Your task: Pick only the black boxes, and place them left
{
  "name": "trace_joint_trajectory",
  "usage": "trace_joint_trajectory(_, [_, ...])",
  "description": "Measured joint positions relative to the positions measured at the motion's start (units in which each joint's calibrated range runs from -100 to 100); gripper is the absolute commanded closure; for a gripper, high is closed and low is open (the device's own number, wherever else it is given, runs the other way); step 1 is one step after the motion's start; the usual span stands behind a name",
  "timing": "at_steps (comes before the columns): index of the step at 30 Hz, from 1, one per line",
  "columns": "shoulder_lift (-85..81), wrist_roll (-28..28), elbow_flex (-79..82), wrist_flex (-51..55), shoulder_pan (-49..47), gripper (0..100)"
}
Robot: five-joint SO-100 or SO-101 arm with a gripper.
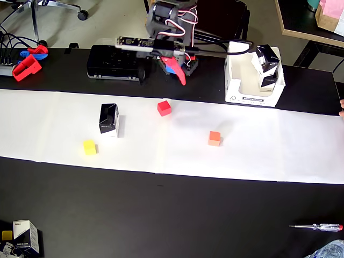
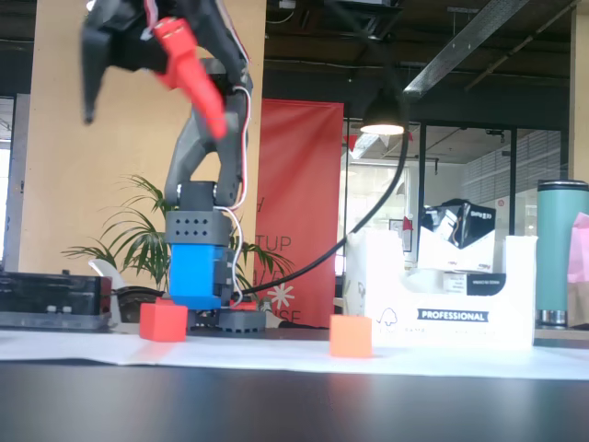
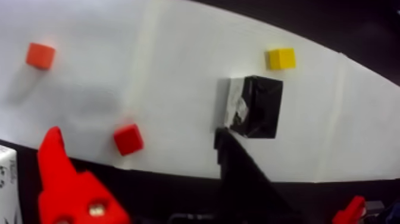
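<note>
**Arm raised and empty, one black box out on the paper**

From above, the arm sits at the 12 o'clock edge of the black table (image 1: pixel 172 215), its gripper (image 1: pixel 173 69) lifted off the surface with the red finger (image 1: pixel 176 71) pointing toward 6 o'clock. A white paper strip (image 1: pixel 269 150) runs across the table. On it stands one black box (image 1: pixel 109 119) at about 9 o'clock of the strip's middle, with a yellow cube (image 1: pixel 89 147) just beside it toward 7 o'clock, a red cube (image 1: pixel 164 108) near the top edge, and an orange cube (image 1: pixel 215 138) toward 3 o'clock. At 1 o'clock a white carton (image 1: pixel 239 97) holds more black boxes (image 1: pixel 267 65).

The side camera adds what the top one cannot: the gripper (image 2: pixel 152 92) hangs high in the air, jaws spread wide with nothing between them. It shows the red cube (image 2: pixel 164 321), the orange cube (image 2: pixel 351 336) and the carton (image 2: pixel 442 308), but not the box on the paper.

The wrist camera looks down between the parted fingers (image 3: pixel 71 190) at the red cube, with the lone box (image 3: pixel 256 107) just beyond the black fingertip and the yellow cube (image 3: pixel 281 58) beyond the box at 1 o'clock.
</note>
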Motion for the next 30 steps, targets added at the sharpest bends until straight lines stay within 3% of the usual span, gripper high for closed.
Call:
trace_joint_trajectory(18, [19.8, 13.3, -6.8, -15.3, 15.9, 52])
trace_joint_trajectory(30, [35.2, 16.8, -6.8, -24.9, 16.4, 52])
